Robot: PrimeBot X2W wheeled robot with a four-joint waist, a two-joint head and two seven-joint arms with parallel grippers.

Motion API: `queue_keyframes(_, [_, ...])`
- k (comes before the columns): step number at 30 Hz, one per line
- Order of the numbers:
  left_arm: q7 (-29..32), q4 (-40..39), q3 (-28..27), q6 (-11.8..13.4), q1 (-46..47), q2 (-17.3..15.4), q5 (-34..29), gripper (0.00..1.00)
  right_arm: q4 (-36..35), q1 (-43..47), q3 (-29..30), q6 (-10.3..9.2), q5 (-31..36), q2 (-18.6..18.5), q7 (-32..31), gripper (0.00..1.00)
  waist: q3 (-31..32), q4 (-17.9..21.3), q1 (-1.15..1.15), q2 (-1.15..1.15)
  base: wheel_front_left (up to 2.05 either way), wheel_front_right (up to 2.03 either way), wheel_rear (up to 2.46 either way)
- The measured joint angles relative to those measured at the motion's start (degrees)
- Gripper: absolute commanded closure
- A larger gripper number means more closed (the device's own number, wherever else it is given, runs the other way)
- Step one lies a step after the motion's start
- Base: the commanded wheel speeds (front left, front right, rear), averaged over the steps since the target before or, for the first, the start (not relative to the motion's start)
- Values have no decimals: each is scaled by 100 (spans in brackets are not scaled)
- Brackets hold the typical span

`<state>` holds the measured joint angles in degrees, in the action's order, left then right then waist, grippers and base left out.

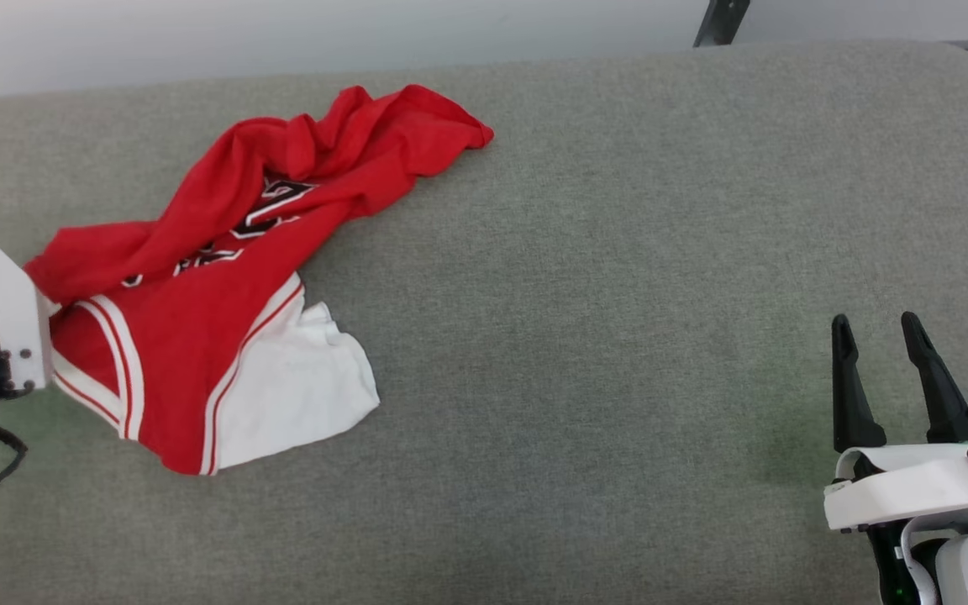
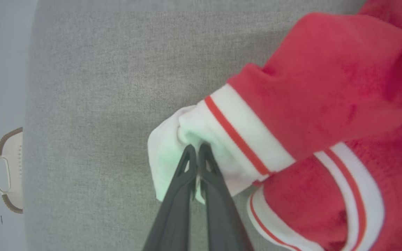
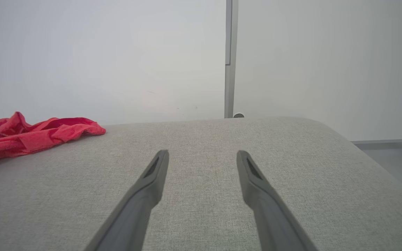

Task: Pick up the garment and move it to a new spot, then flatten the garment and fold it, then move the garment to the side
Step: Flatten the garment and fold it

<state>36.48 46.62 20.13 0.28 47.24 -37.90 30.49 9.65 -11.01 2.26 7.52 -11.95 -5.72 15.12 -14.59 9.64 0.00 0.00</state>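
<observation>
- My left gripper (image 2: 196, 149) is pinched on the garment (image 1: 190, 336) at its white sleeve, left side.
- My right gripper (image 1: 875, 323) is spread wide and empty, near right, over the grey surface (image 1: 585, 336).

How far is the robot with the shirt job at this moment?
Done: nothing finished yet; the garment lies crumpled on the grey surface. In hand: the left gripper is shut on its white sleeve. The right gripper is open and apart from it. To do: moving, flattening, folding, setting aside.
</observation>
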Motion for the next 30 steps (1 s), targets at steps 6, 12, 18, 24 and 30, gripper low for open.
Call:
queue_keyframes(6, [-430,276,93,-183,243,71,-81,0,78,9,-20,0,11,13,-1,0,154,-102,0,0,0,0,0])
queue_keyframes(12, [-958,417,154,-343,355,105,-142,0,122,36,-49,0,34,42,-1,0,333,-241,0,0,0,0,0])
queue_keyframes(18, [-1762,140,156,-595,273,264,-2,0,21,104,-21,0,64,73,0,0,500,-340,0,0,0,0,0])
queue_keyframes(24, [-2397,-603,459,-743,-185,388,222,0,-185,228,111,0,194,90,-1,0,627,-345,0,0,0,0,0])
queue_keyframes(30, [-2765,-1699,1027,-778,-929,204,623,0,-343,385,361,0,293,103,-1,0,697,-220,0,0,0,0,0])
